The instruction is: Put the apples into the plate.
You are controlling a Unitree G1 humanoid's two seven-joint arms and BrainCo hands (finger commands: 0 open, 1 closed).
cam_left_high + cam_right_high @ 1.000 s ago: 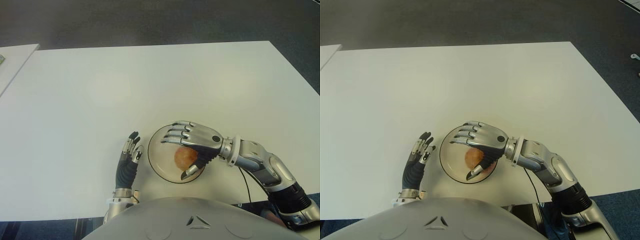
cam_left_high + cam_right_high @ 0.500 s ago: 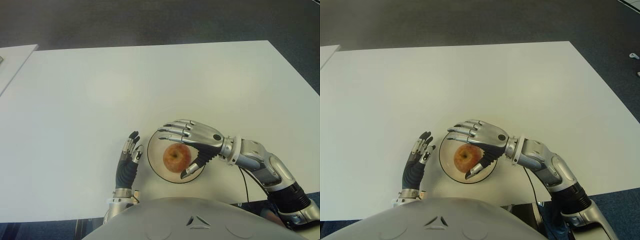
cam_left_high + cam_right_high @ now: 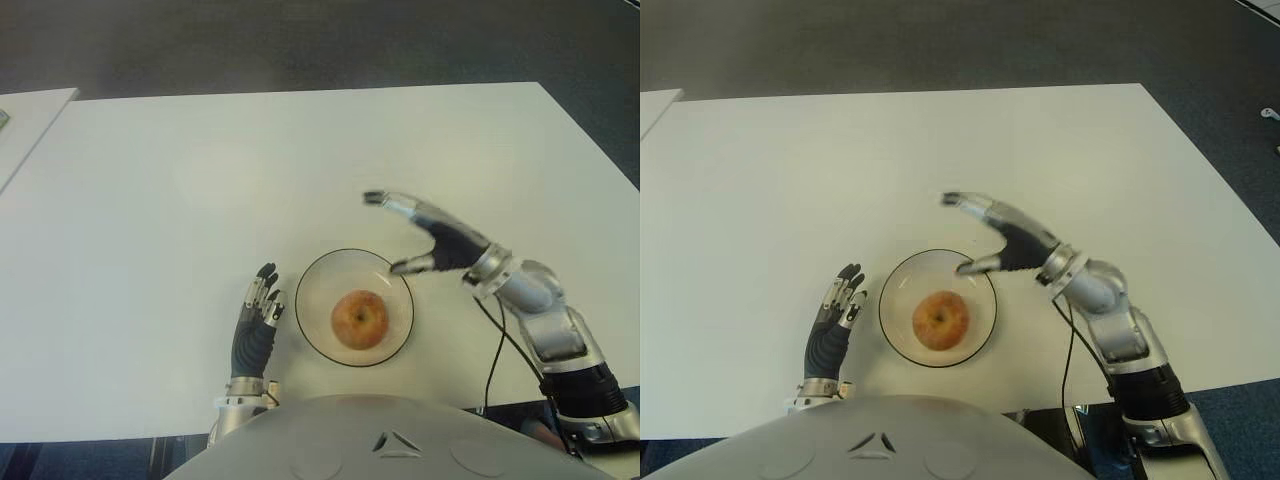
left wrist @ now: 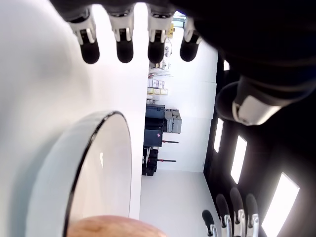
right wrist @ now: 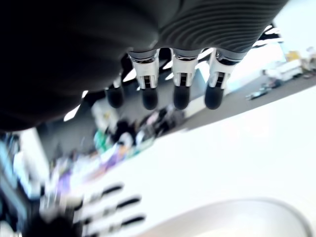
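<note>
The apple (image 3: 359, 319) sits inside the plate (image 3: 318, 285) at lower centre of the table (image 3: 200, 180), my right hand (image 3: 432, 240) spread and empty above the plate's upper right rim; I'd lift clear without brushing the rim, left hand (image 3: 257, 322) relaxed just left of the plate

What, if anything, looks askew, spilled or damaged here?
Nothing stands out. The reddish-yellow apple sits whole inside the clear round glass plate on the white table. The right hand hangs open beyond the plate; the left hand shows left of it.
</note>
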